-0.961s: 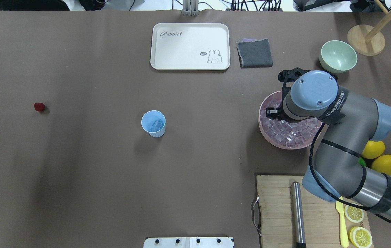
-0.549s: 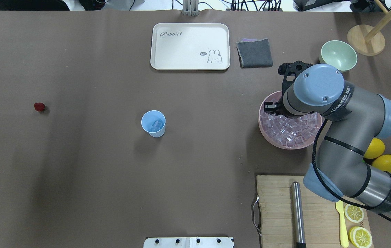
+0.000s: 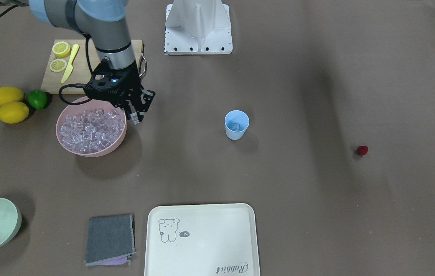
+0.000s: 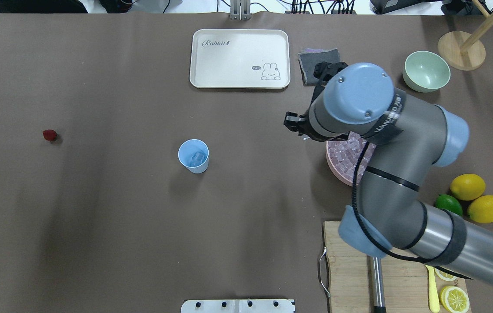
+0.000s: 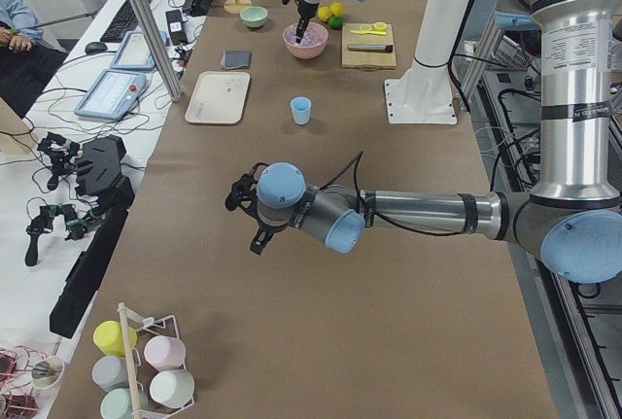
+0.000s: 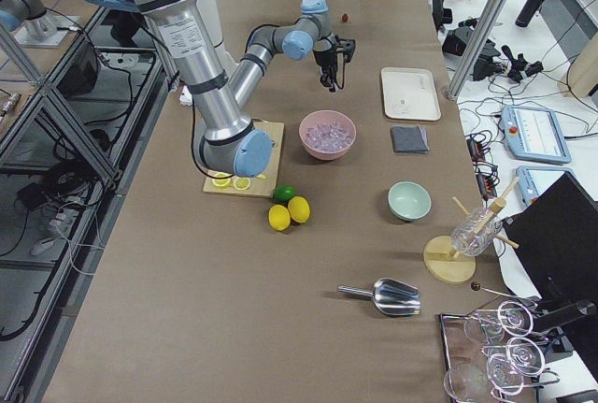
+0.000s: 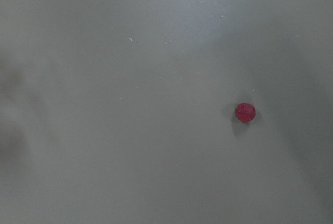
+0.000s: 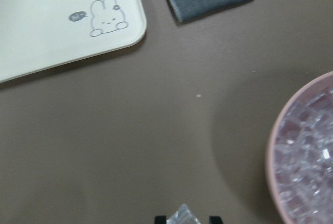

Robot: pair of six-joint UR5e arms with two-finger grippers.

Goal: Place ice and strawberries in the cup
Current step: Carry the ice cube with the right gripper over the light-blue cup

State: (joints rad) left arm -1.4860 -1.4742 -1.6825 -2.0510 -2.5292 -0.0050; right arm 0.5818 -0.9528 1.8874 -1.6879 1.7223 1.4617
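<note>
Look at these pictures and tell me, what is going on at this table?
The right gripper holds one ice cube between its fingers, just outside the rim of the pink bowl heaped with ice, on the cup's side. The blue cup stands in the middle of the table with some ice already in it. The strawberry lies alone far off, with the left gripper above that end; nothing holds it.

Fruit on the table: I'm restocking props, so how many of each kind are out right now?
Whole lemons: 2
Lime: 1
Lemon slices: 2
Strawberry: 1
Total: 6
</note>
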